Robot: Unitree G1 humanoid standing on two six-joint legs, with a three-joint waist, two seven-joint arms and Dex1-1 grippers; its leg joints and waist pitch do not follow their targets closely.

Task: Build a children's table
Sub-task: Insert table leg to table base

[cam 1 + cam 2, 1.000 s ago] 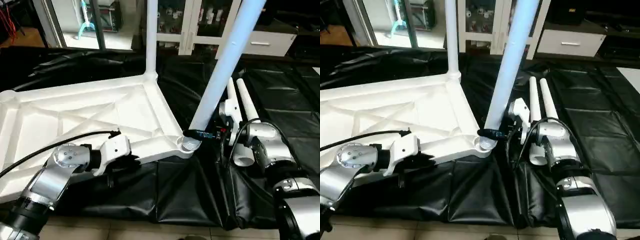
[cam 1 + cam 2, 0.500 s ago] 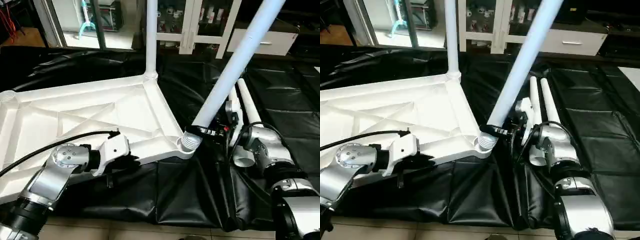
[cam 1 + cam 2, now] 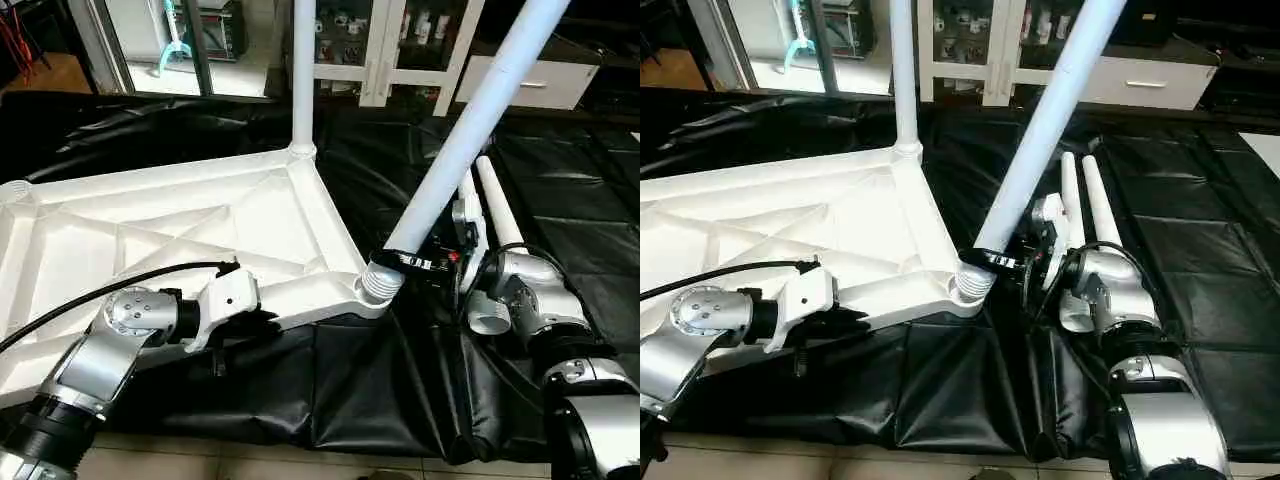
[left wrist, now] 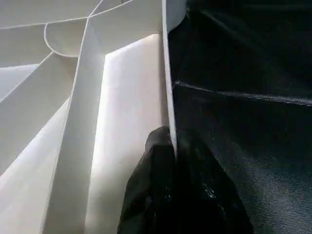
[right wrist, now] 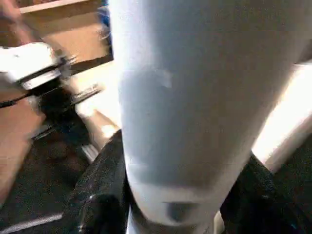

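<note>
Left gripper [image 4: 173, 195] is clamped narrow on the near rim of the tabletop [image 3: 180, 215], which lies underside-up on black sheeting [image 3: 400, 390]. One leg [image 3: 303, 70] stands upright in the far corner socket. Right gripper [image 3: 415, 263] grips a second leg [image 3: 470, 130] just above the near corner socket [image 3: 378, 285]; it leans toward one o'clock. Two spare legs [image 3: 495, 205] lie at three o'clock.

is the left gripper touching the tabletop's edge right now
Touching. The left wrist view shows the left gripper with its black fingers pinched shut on the thin rim of the white tabletop, one on each side.
</note>
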